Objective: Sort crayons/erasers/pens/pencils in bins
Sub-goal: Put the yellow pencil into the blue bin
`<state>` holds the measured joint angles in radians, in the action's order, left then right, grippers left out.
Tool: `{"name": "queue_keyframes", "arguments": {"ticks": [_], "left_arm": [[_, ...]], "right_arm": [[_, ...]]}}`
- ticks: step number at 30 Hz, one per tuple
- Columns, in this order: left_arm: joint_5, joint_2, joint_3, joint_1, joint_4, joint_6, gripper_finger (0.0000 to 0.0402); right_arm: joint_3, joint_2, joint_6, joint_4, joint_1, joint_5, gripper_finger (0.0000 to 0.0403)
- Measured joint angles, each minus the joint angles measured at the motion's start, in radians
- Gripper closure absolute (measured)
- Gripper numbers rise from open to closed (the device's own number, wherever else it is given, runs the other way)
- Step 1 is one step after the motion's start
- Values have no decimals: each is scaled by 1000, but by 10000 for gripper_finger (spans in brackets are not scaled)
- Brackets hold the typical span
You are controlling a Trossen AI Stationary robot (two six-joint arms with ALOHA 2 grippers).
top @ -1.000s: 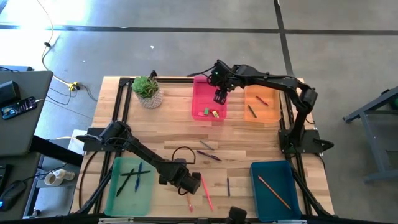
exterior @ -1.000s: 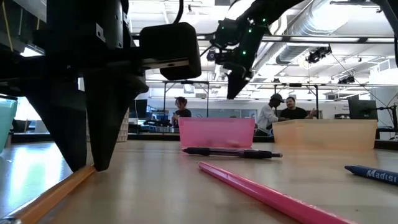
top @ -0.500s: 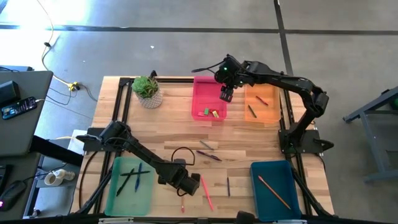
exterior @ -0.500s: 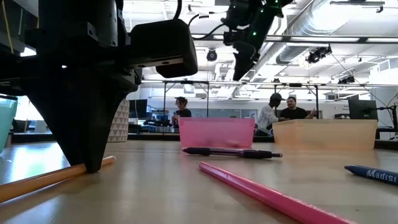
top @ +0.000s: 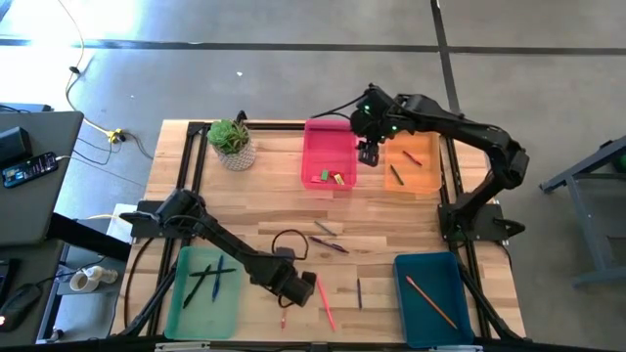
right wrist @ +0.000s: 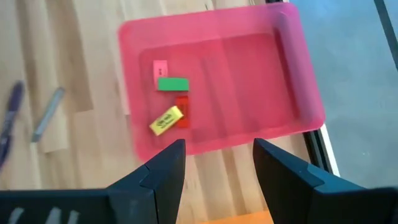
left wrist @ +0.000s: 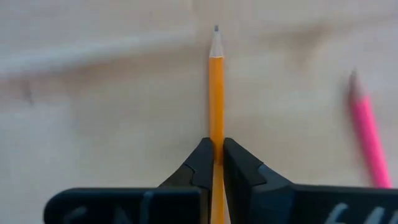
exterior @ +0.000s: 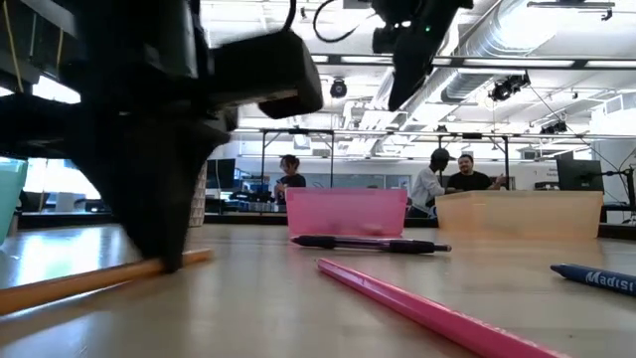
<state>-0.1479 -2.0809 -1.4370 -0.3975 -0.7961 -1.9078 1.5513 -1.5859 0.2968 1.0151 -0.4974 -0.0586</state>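
My left gripper is near the table's near edge, shut on an orange pencil, which also shows in the low view. A pink pencil lies just right of it. My right gripper is open and empty, high over the gap between the pink bin and the orange bin. The pink bin holds small red, green and yellow erasers. The orange bin holds two crayons. The light green bin holds pens. The teal bin holds an orange pencil. My left gripper pinches the orange pencil's shaft between its two fingertips, back from the sharpened point. The fingers come from above, pointing down, one on each side of the shaft. The pencil lies low along the table top, nearly level.
A purple pen, a grey stick and a short dark pen lie loose mid-table. A potted plant stands at the far left. A cable loop lies by the left arm. People stand in the room beyond.
My right gripper has gone up and toward the table's right edge, from over the pink bin to the gap beside the orange bin. My left gripper has shifted slightly away from the table's near edge, and the orange pencil has turned about on the table.
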Motion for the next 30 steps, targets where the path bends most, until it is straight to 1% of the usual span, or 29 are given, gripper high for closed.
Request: {"name": "queue_keyframes", "arguments": {"ticks": [3, 5, 15, 18, 25, 28, 30], "left_arm": [[-56, 28, 2, 8, -9, 20, 397], [-74, 51, -1, 15, -3, 42, 398], [-74, 88, -1, 55, 3, 175, 398], [-79, 111, -2, 67, 15, 213, 398], [-155, 183, -3, 119, 19, 309, 399], [-186, 213, -3, 143, 44, 364, 399], [-207, 235, -3, 159, 66, 405, 399]], "right_arm": [[0, 33, 0, 16, 3, -30, 222], [0, 55, 0, 27, 8, -51, 222], [0, 149, -5, 51, 53, -63, 222], [0, 168, -7, 93, 69, -63, 222], [0, 220, -1, 194, 118, -68, 222], [0, 242, -7, 210, 138, -87, 222], [0, 255, -18, 213, 153, -118, 222]]}}
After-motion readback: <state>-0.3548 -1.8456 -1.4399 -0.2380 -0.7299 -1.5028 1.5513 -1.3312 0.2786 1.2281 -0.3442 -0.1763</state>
